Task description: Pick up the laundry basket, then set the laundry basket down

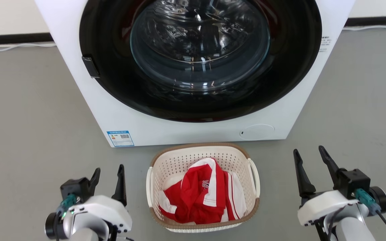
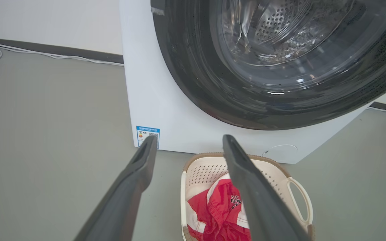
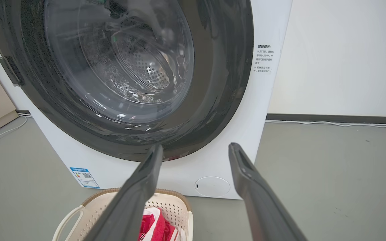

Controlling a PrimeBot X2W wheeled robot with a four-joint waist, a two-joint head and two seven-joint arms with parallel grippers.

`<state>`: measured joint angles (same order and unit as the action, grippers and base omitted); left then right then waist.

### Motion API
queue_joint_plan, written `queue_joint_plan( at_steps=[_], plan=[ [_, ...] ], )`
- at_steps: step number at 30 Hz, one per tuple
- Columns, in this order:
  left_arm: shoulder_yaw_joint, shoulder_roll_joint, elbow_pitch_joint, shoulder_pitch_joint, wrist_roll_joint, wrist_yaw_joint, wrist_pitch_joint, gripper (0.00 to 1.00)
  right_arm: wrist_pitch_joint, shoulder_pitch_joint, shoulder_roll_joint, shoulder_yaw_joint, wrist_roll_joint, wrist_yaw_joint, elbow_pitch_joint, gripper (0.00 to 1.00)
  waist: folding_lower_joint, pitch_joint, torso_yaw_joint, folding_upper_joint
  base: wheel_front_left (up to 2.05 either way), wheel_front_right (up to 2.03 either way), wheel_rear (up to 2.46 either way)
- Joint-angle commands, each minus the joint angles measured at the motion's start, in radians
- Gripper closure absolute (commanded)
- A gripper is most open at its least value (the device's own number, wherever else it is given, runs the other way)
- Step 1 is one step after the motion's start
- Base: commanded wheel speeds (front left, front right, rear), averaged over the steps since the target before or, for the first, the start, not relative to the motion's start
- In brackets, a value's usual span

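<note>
- The laundry basket (image 1: 183,162) stands on the grey floor (image 1: 28,127), just in front of the washing machine (image 1: 179,130); a red-and-white garment (image 1: 201,197) lies inside it
- The left gripper (image 1: 109,170) is left of the basket, fingers spread, clear of it; the right gripper (image 1: 308,149) is to its right, also spread and empty

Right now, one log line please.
stage: pre-grasp | left gripper: open | right gripper: open | laundry basket: on floor, untouched, red-white garment inside

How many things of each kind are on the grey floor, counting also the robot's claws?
White front-loading washing machine: 1
Cream perforated plastic laundry basket: 1
Red-and-white cloth bundle inside it: 1
Dark two-finger claws: 2 (left claw, right claw, both open)
Total: 5
</note>
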<state>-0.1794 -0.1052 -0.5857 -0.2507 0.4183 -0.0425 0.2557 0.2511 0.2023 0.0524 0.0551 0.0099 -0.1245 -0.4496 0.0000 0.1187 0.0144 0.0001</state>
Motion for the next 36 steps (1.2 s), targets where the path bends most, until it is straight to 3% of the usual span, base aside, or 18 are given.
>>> queue_joint_plan(
  at_steps=[1, 14, 36],
  plan=[
    [0.048, -0.015, 0.047, 0.014, -0.020, 0.000, 0.006, 0.00, 0.011, -0.010, -0.001, -0.022, -0.006, -0.006, 0.043, 0.00, 0.0000, -0.015, 0.008, -0.0001, 0.00, 0.00, 0.00],
    [0.128, 0.015, 0.168, 0.134, -0.083, 0.022, 0.006, 0.00, 0.011, -0.124, -0.001, 0.010, 0.001, -0.006, 0.139, 0.00, 0.0000, -0.080, 0.038, -0.0001, 0.00, 0.00, 0.00],
    [0.171, 0.040, 0.248, 0.239, -0.130, 0.044, 0.006, 0.00, 0.011, -0.203, -0.002, 0.022, 0.014, -0.006, 0.172, 0.00, 0.0000, -0.144, 0.027, -0.0001, 0.00, 0.00, 0.00]
  ],
)
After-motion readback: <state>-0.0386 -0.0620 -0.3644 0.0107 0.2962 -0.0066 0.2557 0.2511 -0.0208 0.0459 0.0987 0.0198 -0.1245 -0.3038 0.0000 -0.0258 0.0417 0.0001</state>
